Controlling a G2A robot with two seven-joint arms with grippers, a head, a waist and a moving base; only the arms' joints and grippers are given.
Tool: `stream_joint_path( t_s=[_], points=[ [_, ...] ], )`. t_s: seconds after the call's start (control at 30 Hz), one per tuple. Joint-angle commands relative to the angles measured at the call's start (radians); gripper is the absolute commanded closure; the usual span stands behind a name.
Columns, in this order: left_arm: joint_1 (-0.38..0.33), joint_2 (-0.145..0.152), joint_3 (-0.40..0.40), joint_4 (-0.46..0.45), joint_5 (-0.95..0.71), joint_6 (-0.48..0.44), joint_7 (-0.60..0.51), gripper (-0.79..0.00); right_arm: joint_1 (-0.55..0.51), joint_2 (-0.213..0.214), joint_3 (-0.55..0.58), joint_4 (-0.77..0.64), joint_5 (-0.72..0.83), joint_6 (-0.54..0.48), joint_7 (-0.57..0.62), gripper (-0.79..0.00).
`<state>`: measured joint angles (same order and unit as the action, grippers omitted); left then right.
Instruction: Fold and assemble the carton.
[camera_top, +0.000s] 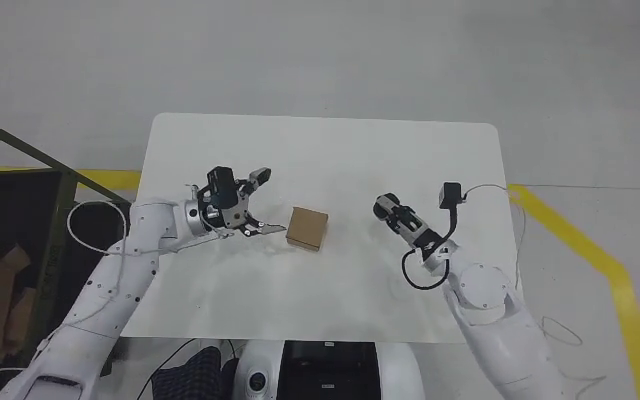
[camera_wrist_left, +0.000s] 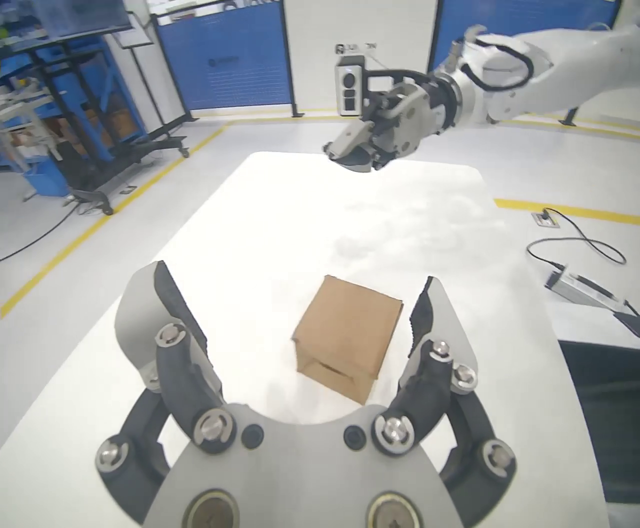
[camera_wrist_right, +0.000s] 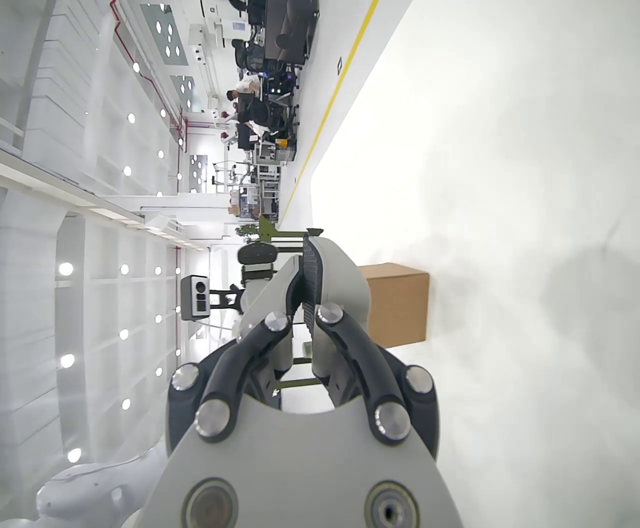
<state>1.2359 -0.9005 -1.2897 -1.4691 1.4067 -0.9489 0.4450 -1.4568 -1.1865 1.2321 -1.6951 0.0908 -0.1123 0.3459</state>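
Left of centre in the top view, the left hand hangs over the counter, its grey metal, black-padded fingers spread wide and holding nothing. Just to its right, not touching it, the carton sits mid-frame: a small, squarish, matte brown cardboard box. Right of centre, the right hand has its fingers pressed together, empty. The counter is smooth, white and round-cornered.

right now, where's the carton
In the top view the carton sits near the middle of the white table, just in front of the open left gripper, with the shut right gripper farther off on its other side.
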Motion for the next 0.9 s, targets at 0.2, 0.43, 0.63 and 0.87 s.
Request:
stream_joint_path(
  t_s=[0.2, 0.43, 0.63, 0.87],
  points=[
    [0.074, 0.026, -0.172, -0.053, -0.220, 0.009, -0.271, -0.785, -0.010, 0.007, 0.053, 0.026, -0.314, -0.106, -0.212, 0.000],
    [0.087, 0.037, -0.216, -0.066, -0.398, -0.043, -0.438, -0.785, -0.041, 0.026, 0.154, 0.007, -0.614, -0.131, -0.311, 0.000],
    [0.109, 0.048, -0.265, -0.086, -0.504, -0.027, -0.550, -0.785, -0.075, 0.041, 0.247, -0.020, -0.734, -0.150, -0.321, 0.000],
    [0.128, 0.058, -0.316, -0.126, -0.580, 0.002, -0.634, -0.785, -0.106, 0.050, 0.310, -0.060, -0.856, -0.164, -0.335, -0.025]
  ],
)
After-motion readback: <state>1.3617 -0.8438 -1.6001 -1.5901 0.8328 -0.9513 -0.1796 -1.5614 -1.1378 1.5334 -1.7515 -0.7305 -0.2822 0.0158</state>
